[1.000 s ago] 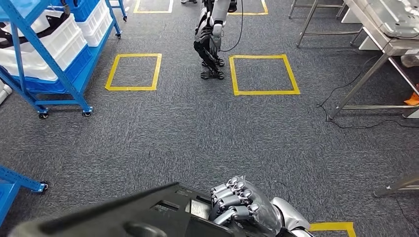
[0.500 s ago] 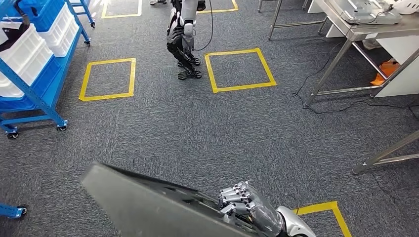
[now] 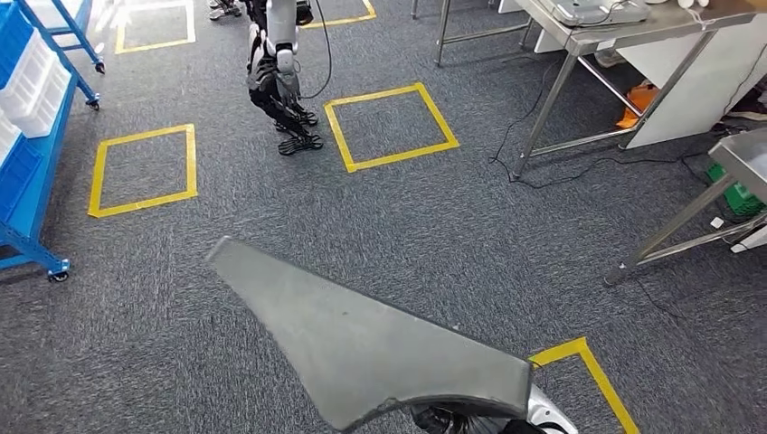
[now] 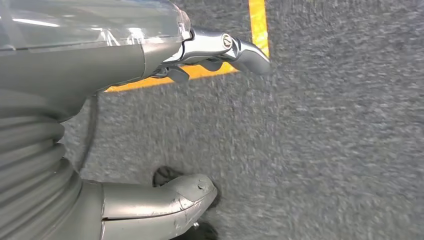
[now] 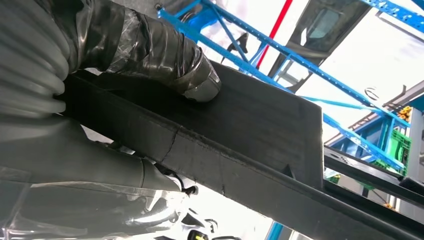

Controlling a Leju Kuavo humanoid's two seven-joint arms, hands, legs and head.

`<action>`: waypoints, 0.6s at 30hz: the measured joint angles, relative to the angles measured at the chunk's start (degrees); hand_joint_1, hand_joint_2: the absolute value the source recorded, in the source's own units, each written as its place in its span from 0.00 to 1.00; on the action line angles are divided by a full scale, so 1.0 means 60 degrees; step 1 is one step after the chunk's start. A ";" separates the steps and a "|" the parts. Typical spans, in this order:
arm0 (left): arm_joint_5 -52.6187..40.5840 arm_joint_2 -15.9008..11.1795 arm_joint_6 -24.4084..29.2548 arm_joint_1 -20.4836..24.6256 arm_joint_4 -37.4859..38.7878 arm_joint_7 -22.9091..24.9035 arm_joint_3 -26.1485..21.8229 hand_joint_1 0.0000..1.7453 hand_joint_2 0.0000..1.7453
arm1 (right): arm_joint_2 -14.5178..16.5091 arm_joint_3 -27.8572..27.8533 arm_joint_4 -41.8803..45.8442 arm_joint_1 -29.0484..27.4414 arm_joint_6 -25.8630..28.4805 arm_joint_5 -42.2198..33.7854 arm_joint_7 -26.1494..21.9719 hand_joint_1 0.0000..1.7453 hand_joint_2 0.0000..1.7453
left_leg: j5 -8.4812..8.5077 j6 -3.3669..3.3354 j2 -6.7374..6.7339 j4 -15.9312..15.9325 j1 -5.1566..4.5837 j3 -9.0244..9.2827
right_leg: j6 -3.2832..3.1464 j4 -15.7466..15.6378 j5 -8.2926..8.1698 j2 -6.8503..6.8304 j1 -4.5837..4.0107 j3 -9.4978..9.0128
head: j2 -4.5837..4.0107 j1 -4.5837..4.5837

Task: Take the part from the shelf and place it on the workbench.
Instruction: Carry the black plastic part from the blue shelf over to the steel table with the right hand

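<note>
My right hand clamps one end of the long grey moulded panel, thumb pressed on its edge. It looks stiff, light and awkwardly long, so I'd want a grip nearer its middle. My left hand hangs empty, fingers apart.

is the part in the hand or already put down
In hand: the right hand grips the dark part, carried above the carpet.
</note>
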State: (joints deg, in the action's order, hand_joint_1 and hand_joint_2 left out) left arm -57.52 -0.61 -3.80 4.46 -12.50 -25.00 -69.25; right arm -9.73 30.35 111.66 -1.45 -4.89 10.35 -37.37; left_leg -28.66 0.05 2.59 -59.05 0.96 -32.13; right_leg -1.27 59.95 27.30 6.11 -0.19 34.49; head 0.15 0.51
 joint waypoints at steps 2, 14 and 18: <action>-0.0003 0.0023 0.0094 -0.0010 0.0000 0.0106 0.0001 0.00 1.00 | 0.0012 -0.0005 0.0093 -0.0006 -0.0023 0.0015 -0.0005 1.00 1.00 | 0.0055 -0.0131 -0.0158 0.0072 0.0009 0.0035 | 0.0098 0.0068 0.0056 -0.0125 0.0003 0.0042 | 0.0000 -0.0002; -0.0003 -0.0111 0.0560 -0.0118 0.0000 0.0721 0.0000 0.00 1.00 | -0.0005 -0.0097 0.0691 -0.0040 0.0151 0.0147 -0.0105 1.00 1.00 | -0.0118 -0.0110 -0.1212 0.0159 -0.0065 0.0288 | 0.0164 -0.0037 0.0031 -0.1611 -0.0037 -0.0038 | -0.0001 -0.0003; -0.0003 -0.0194 0.0610 -0.0078 0.0000 0.0758 -0.0001 0.00 1.00 | -0.0024 -0.0170 0.0896 -0.0064 0.0227 0.0180 -0.0117 1.00 1.00 | -0.0366 0.0062 -0.1166 -0.0011 -0.0040 0.0347 | -0.0036 -0.0204 -0.0005 -0.1274 -0.0022 -0.0144 | 0.0000 -0.0002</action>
State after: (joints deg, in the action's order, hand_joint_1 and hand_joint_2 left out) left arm -57.53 -1.77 -0.14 3.99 -12.50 -20.45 -69.25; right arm -9.87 29.33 117.04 -1.83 -3.52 11.43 -38.07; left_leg -30.86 0.42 -4.40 -59.11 0.72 -30.05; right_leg -1.48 58.73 27.27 -1.53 -0.32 33.62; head 0.15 0.50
